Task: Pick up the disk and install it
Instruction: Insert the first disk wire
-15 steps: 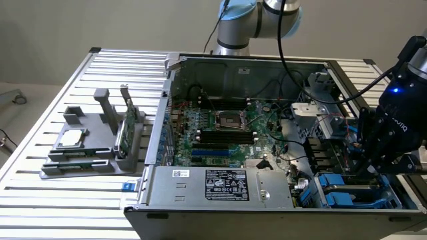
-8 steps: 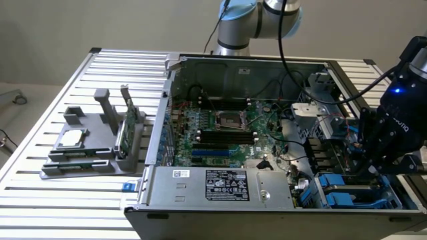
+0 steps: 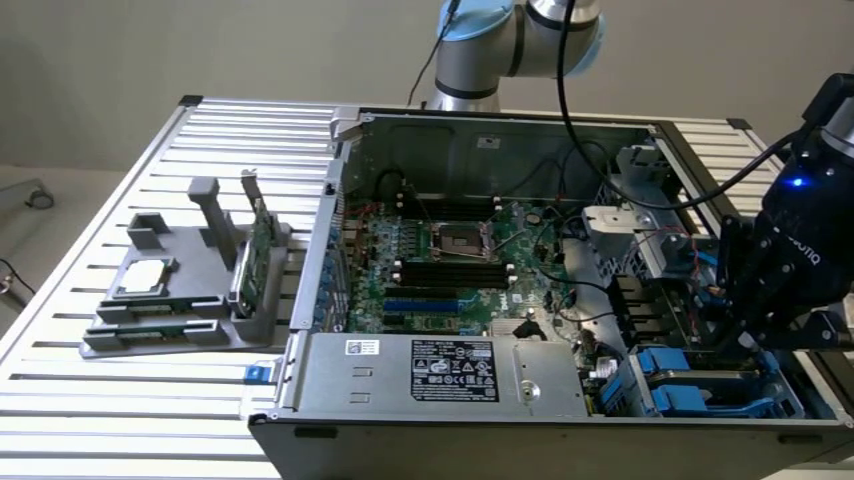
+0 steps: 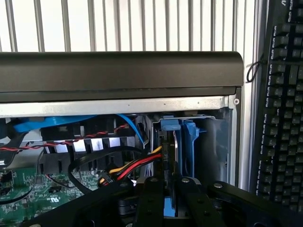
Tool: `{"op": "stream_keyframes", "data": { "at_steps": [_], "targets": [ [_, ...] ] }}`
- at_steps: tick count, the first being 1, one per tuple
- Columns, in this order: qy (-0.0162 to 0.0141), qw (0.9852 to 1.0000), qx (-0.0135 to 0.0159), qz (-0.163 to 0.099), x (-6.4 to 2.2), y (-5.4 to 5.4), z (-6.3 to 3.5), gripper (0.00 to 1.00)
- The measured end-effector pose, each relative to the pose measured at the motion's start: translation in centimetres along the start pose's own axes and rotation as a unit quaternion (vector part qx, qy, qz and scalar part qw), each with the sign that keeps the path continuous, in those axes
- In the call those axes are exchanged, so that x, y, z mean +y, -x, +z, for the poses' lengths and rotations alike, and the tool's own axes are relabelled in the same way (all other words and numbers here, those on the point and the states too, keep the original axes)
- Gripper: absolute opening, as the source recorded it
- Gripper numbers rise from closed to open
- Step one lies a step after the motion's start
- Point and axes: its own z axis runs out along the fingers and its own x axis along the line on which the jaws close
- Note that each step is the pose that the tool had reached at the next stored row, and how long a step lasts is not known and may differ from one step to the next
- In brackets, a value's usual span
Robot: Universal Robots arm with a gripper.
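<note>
In the wrist view the disk (image 4: 175, 152) stands on edge, a thin grey slab clipped in its blue plastic frame (image 4: 188, 137). It sits in the drive bay at the corner of the open computer case (image 3: 315, 300). My gripper (image 4: 169, 201) is shut on the disk's near edge, one black finger on each side. In the exterior view my gripper (image 3: 738, 325) hangs low inside the case at that view's right, above the blue drive carriers (image 3: 674, 378). The disk's edge shows there.
Red, yellow and black cables (image 4: 135, 165) run close beside the disk. The motherboard (image 3: 441, 265) and power supply (image 3: 441, 365) fill the case. A grey fixture (image 3: 174, 300) on the slatted table holds a chip and a green card. A keyboard (image 4: 284, 118) lies beyond the case wall.
</note>
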Motion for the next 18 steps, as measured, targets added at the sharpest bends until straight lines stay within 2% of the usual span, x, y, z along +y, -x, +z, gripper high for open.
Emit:
{"op": "stream_keyframes", "data": {
  "at_steps": [18],
  "targets": [
    [-0.0048,1.0000,-0.0002,-0.004,0.01,0.05,0.12,0.16]
  ]
}}
